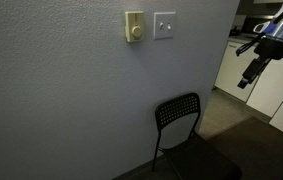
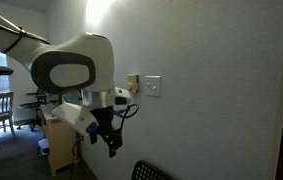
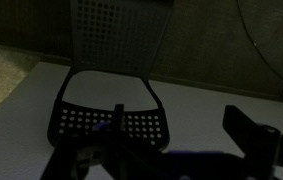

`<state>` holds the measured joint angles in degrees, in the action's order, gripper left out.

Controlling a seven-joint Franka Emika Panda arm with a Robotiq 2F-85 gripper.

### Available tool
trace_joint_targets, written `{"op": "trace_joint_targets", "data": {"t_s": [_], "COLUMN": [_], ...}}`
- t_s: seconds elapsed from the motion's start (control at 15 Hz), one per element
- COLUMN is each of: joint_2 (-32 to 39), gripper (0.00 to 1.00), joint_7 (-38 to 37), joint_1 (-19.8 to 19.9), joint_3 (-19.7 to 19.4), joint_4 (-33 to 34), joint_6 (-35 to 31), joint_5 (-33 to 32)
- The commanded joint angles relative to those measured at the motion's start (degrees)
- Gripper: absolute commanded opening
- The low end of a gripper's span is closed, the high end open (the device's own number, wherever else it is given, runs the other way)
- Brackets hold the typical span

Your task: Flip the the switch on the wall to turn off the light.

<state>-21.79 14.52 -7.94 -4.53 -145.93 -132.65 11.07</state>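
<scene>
The switch [image 1: 164,25] is a small white square plate high on the textured pale wall [image 1: 61,90]; it also shows in an exterior view [image 2: 153,87], on the same wall [image 2: 221,100]. My gripper [image 1: 249,78] hangs well off to the side of the switch and lower, away from the wall, fingers pointing down. It also shows under the arm's big white joint [image 2: 111,147]. In the wrist view the two dark fingers stand wide apart [image 3: 181,125], open and empty, over the floor and a chair seat. The switch is out of the wrist view.
A narrower cream plate with a round knob [image 1: 134,27] sits right beside the switch. A black perforated chair [image 1: 186,130] stands against the wall below them, also in the wrist view [image 3: 111,60]. White cabinet doors [image 1: 271,95] stand behind the gripper.
</scene>
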Motion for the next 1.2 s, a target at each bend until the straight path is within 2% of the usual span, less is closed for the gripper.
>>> {"op": "trace_joint_targets", "data": {"t_s": [0.0,0.47,0.67,0.93,1.07,1.13], "joint_2": [0.0,6.3,10.4,16.0,18.1,14.8], "gripper": [1.00,1.00,1.00,1.00,1.00,1.00], "joint_7": [0.2,-4.0,-3.3,1.9,6.7,2.7], "joint_1": [0.8,3.3,3.8,3.4,2.9,3.1], "joint_3": [0.8,5.3,5.9,5.4,5.1,5.7], "joint_4": [0.1,7.8,12.4,19.2,23.1,18.8], "joint_6": [0.2,0.6,0.3,-0.8,3.1,0.5], "joint_5": [0.3,-15.4,-21.8,-26.0,-23.9,-24.4]}}
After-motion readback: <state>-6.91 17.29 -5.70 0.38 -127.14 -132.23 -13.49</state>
